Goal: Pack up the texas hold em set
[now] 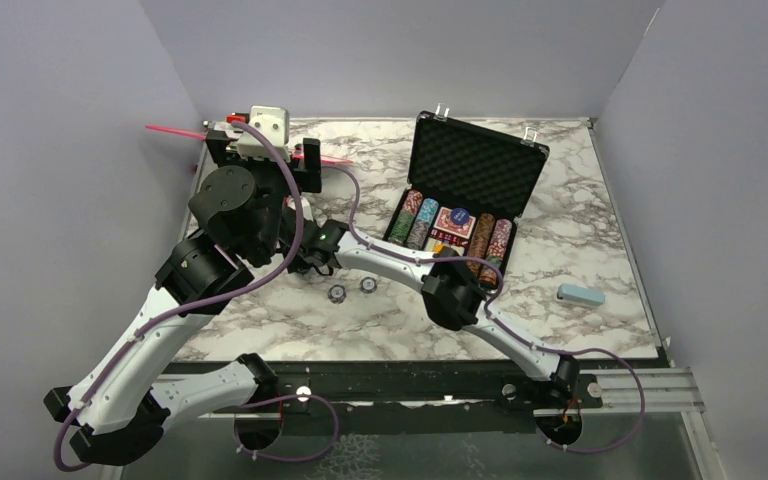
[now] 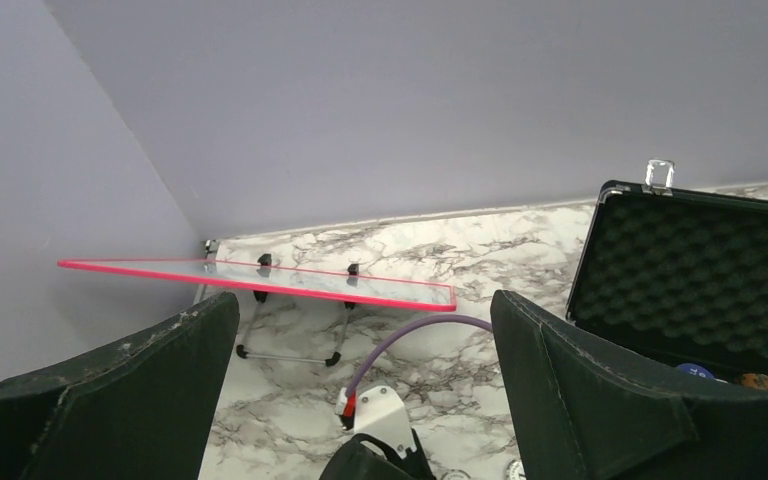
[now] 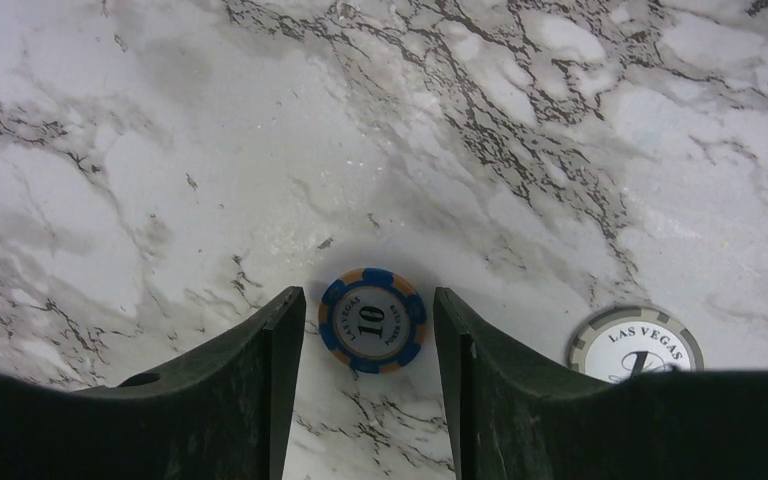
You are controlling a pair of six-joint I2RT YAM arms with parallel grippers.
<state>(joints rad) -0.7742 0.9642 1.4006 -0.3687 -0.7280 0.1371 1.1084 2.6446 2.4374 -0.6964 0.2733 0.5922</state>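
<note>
Fingers [image 3: 210,400] flanking one blue chip [image 3: 371,320], one grey chip [image 3: 632,342] beside

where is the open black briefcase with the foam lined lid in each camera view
top external: the open black foam-lined briefcase is right of centre, at the far side of the marble table.
left wrist: the briefcase is at the right edge, lid raised.
right wrist: not in it.
shared landmark: the pink strip on wire legs, left of the case in both views that show it.
</note>
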